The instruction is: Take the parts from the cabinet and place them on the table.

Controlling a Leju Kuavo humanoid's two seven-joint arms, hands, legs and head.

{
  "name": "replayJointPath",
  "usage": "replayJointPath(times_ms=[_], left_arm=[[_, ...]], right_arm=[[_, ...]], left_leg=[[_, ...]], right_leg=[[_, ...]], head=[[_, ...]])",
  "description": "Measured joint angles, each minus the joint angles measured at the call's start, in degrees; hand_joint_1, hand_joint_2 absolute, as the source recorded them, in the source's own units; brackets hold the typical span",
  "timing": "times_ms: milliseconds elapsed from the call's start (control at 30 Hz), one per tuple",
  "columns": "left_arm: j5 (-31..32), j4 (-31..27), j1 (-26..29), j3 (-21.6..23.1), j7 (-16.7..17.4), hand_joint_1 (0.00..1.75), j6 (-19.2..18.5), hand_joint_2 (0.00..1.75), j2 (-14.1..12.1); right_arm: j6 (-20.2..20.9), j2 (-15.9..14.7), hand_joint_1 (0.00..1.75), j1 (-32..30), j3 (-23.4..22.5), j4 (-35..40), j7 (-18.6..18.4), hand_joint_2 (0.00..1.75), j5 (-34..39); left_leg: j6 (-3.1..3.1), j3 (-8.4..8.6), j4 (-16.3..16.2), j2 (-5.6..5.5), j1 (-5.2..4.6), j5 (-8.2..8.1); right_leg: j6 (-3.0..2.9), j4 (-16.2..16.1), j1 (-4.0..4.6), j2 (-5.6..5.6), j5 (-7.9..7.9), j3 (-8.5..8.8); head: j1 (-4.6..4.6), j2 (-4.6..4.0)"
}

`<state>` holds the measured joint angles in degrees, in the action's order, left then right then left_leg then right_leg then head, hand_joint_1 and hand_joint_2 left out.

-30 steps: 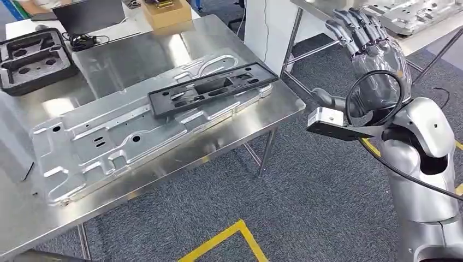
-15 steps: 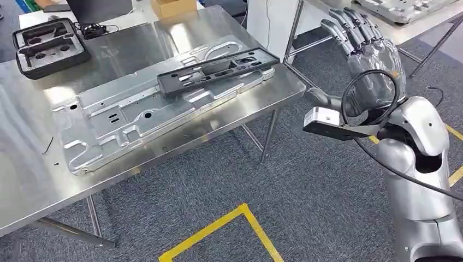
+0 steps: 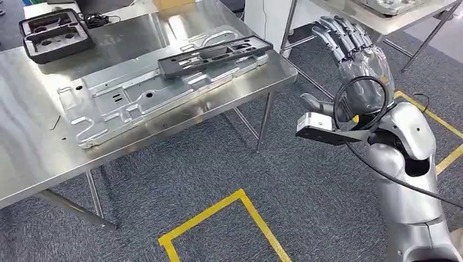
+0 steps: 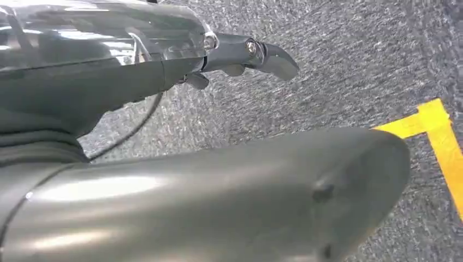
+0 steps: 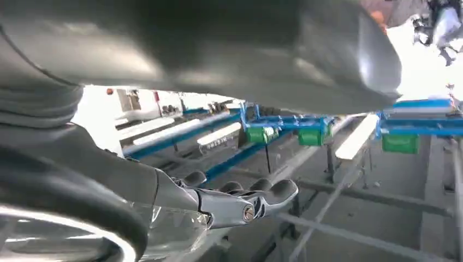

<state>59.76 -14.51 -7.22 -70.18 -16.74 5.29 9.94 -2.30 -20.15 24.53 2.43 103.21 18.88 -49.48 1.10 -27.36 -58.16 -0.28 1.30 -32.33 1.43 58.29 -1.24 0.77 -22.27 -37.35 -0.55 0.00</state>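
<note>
At upper left the long black part (image 3: 214,55) already lies on the counter (image 3: 33,158), while the right robot hand (image 3: 357,65) is raised with fingers spread, holding nothing, so any further parts are likely yet to be fetched.

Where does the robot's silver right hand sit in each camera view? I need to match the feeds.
Head view: the silver right hand is raised at upper right, fingers apart, holding nothing, right of the steel table.
Right wrist view: its fingers reach out towards blue racks with green bins.
Left wrist view: that is the left hand, over grey carpet.
Shared landmark: yellow floor tape, in the head and left wrist views.
</note>
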Motion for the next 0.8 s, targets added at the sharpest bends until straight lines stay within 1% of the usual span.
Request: replayJointPath(times_ms=[33, 67, 100, 133, 167, 200, 233, 267, 300, 333, 367, 400, 433, 467, 533, 567, 600, 633, 667, 700, 733, 767, 800], left_arm=[[0.1, 0.0, 0.1, 0.0, 0.0, 0.0, 0.1, 0.0, 0.0], [0.2, 0.0, 0.3, 0.0, 0.1, 0.0, 0.1, 0.0, 0.0], [0.3, 0.0, 0.3, 0.0, 0.1, 0.0, 0.2, 0.0, 0.0], [0.3, 0.0, 0.2, 0.0, 0.1, 0.0, 0.2, 0.0, 0.0], [0.5, 0.0, 0.1, 0.0, 0.1, 0.0, 0.2, 0.0, 0.0], [0.6, 0.0, 0.1, 0.1, 0.1, 0.0, 0.2, 0.0, 0.0], [0.7, 0.0, 0.1, 0.1, 0.1, 0.0, 0.2, 0.0, 0.0], [0.7, 0.0, 0.2, 0.1, 0.1, 0.0, 0.2, 0.0, 0.0], [0.8, 0.0, 0.2, 0.1, 0.1, 0.0, 0.2, 0.0, 0.0], [0.9, 0.0, 0.2, 0.1, 0.1, 0.0, 0.2, 0.0, 0.0], [0.9, 0.0, 0.2, 0.1, 0.2, 0.0, 0.2, 0.0, 0.0], [1.1, 0.0, 0.2, 0.1, 0.2, 0.0, 0.2, 0.0, 0.0], [1.3, 0.0, 0.2, 0.2, 0.3, 0.0, 0.2, 0.0, 0.1], [1.4, 0.0, 0.1, 0.2, 0.3, 0.0, 0.2, 0.0, 0.1], [1.5, 0.0, 0.2, 0.2, 0.4, 0.0, 0.3, 0.0, 0.1], [1.5, 0.0, 0.4, 0.2, 0.5, 0.0, 0.3, 0.0, 0.1], [1.4, 0.0, 0.5, 0.2, 0.6, 0.0, 0.3, 0.0, 0.1], [1.4, 0.0, 0.7, 0.2, 0.6, 0.0, 0.2, 0.0, 0.1], [1.3, 0.0, 0.7, 0.2, 0.6, 0.0, 0.2, 0.0, 0.1], [1.3, 0.0, 0.7, 0.2, 0.6, 0.0, 0.1, 0.0, 0.1], [1.2, 0.0, 0.6, 0.2, 0.5, 0.0, 0.0, 0.0, 0.1], [1.2, 0.0, 0.6, 0.2, 0.4, 0.0, -0.1, 0.0, 0.1], [1.2, 0.0, 0.5, 0.2, 0.3, 0.0, -0.1, 0.0, 0.1]], right_arm=[[0.0, 0.1, 0.0, 0.0, 0.0, 0.0, 0.1, 0.0, 0.0], [0.0, 0.3, 0.0, -0.2, 0.0, 0.0, 0.1, 0.0, 0.0], [-0.1, 0.3, 0.0, -0.3, 0.0, 0.0, 0.1, 0.0, 0.0], [-0.1, 0.3, 0.0, -0.3, 0.0, -0.1, 0.1, 0.0, -0.1], [-0.1, 0.3, 0.0, -0.3, 0.0, -0.1, 0.1, 0.0, 0.0], [-0.1, 0.4, 0.0, -0.4, 0.0, -0.1, 0.1, 0.0, 0.0], [-0.1, 0.4, 0.0, -0.4, 0.0, -0.1, 0.1, 0.0, 0.0], [-0.1, 0.5, 0.0, -0.6, -0.1, -0.1, 0.1, 0.0, 0.0], [-0.1, 0.5, 0.0, -0.8, -0.1, -0.2, 0.1, 0.0, 0.0], [-0.1, 0.6, 0.0, -0.9, -0.2, -0.2, 0.1, 0.0, 0.1], [-0.1, 0.7, 0.0, -1.0, -0.2, -0.2, 0.2, 0.0, 0.1], [-0.2, 0.7, 0.0, -1.0, -0.3, -0.2, 0.2, 0.0, 0.1], [-0.2, 0.7, 0.0, -1.0, -0.3, -0.1, 0.2, 0.0, 0.1], [-0.3, 0.7, 0.0, -1.0, -0.4, -0.1, 0.2, 0.0, 0.1], [-0.4, 0.8, 0.0, -1.0, -0.7, -0.1, 0.3, 0.0, 0.1], [-0.4, 0.9, 0.0, -1.3, -0.7, -0.2, 0.3, 0.0, 0.1], [-0.5, 1.1, 0.0, -1.4, -0.7, -0.2, 0.3, 0.0, 0.1], [-0.5, 1.3, 0.0, -1.5, -0.7, -0.2, 0.4, 0.0, 0.1], [-0.5, 1.5, 0.0, -1.4, -0.7, -0.2, 0.6, 0.0, 0.0], [-0.5, 1.6, 0.0, -1.2, -0.7, -0.2, 0.6, 0.0, 0.0], [-0.5, 1.8, 0.0, -0.9, -0.6, -0.2, 0.7, 0.0, -0.2], [-0.4, 2.1, 0.0, -0.7, -0.5, -0.3, 0.8, 0.0, -0.2], [-0.2, 2.2, 0.0, -0.4, -0.4, -0.4, 0.8, 0.0, -0.2]], left_leg=[[-0.24, -0.36, -0.4, -0.08, -0.34, 0.29], [-0.85, -0.88, -0.3, -0.01, -0.18, 1.02], [-1.4, -1.4, -0.3, 0.48, -0.02, 1.75], [-1.96, -2.31, -0.3, 0.42, -0.18, 2.45], [-2.25, -3.18, -0.3, 0.45, -0.33, 3.17], [-2.43, -4.03, -0.3, 0.47, -0.46, 3.84], [-2.49, -5.02, -0.4, 0.49, -0.61, 4.58], [-2.5, -5.96, -0.5, 0.51, -0.72, 5.23], [-2.48, -6.93, -0.6, 0.51, -0.79, 5.85], [-2.4, -7.92, -0.8, 0.5, -0.87, 6.51], [-2.3, -8.8, -0.9, 0.47, -0.91, 7.09], [-2.15, -9.37, -1.0, 0.4, -0.94, 7.67], [-1.82, -9.73, -1.1, 0.33, -1.17, 8.12], [-1.54, -9.99, -1.0, 0.3, -1.19, 8.7], [-1.06, -10.92, -0.7, 0.32, -1.11, 10.21], [-0.67, -11.44, -0.6, 0.22, -1.34, 10.96], [-0.51, -12.09, -0.9, 0.13, -0.91, 10.33], [-0.3, -12.78, -2.4, 0.19, -0.96, 7.05], [-0.23, -13.41, -5.6, 0.22, -0.77, 3.13], [-0.11, -14.09, -9.9, 0.2, -0.69, -0.4], [0.02, -14.67, -14.5, 0.2, -0.68, -2.86], [0.13, -14.68, -18.1, 0.2, -0.64, -3.24], [0.2, -13.95, -19.4, 0.2, -0.56, -1.66]], right_leg=[[0.36, -0.1, -0.08, 0.05, 0.55, -0.09], [0.94, -0.1, -0.04, 0.01, 1.07, -0.23], [1.02, 0.3, -0.44, -0.08, -0.45, -0.79], [1.0, 2.4, -0.42, -0.11, -3.96, -1.53], [1.02, 6.3, -0.41, -0.12, -7.69, -2.59], [1.06, 10.8, -0.4, -0.14, -10.57, -3.71], [1.1, 15.1, -0.33, -0.19, -12.3, -4.49], [1.15, 17.6, -0.34, -0.21, -12.06, -4.54], [1.12, 18.0, -0.33, -0.21, -10.39, -3.72], [0.97, 16.5, -0.32, -0.23, -7.89, -1.89], [0.77, 12.9, -0.32, -0.25, -5.92, 1.0], [0.45, 7.9, -0.27, -0.28, -5.52, 4.79], [0.14, 2.5, 0.01, -0.36, -7.63, 8.56], [-0.04, -1.2, 0.55, -0.38, -8.92, 10.71], [-0.28, -1.5, 0.83, -0.38, -8.76, 9.72], [-0.66, -1.5, 0.78, -0.33, -8.06, 8.6], [-1.13, -1.8, -0.46, -0.22, -7.2, 7.69], [-1.63, -1.8, -0.15, -0.2, -6.49, 6.79], [-2.27, -1.8, -0.01, -0.14, -5.81, 6.08], [-2.52, -1.8, 0.12, -0.13, -5.16, 5.37], [-2.64, -1.7, 0.2, -0.12, -4.45, 4.52], [-2.63, -1.7, 0.27, -0.12, -3.68, 3.62], [-2.57, -1.7, 0.28, -0.12, -2.96, 2.68]], head=[[0.11, 0.0], [0.02, 0.0], [0.04, 0.0], [-0.11, 0.0], [-0.11, 0.0], [-0.11, 0.0], [-0.13, 0.0], [-0.11, 0.0], [-0.09, 0.0], [-0.11, 0.0], [-0.11, 0.0], [-0.09, 0.0], [-0.11, 0.0], [-0.02, 0.0], [-0.13, 0.0], [-0.07, 0.0], [-0.13, 0.0], [0.04, 0.0], [0.24, 0.0], [0.13, 0.0], [0.2, 0.0], [0.22, 0.0], [0.2, 0.0]])
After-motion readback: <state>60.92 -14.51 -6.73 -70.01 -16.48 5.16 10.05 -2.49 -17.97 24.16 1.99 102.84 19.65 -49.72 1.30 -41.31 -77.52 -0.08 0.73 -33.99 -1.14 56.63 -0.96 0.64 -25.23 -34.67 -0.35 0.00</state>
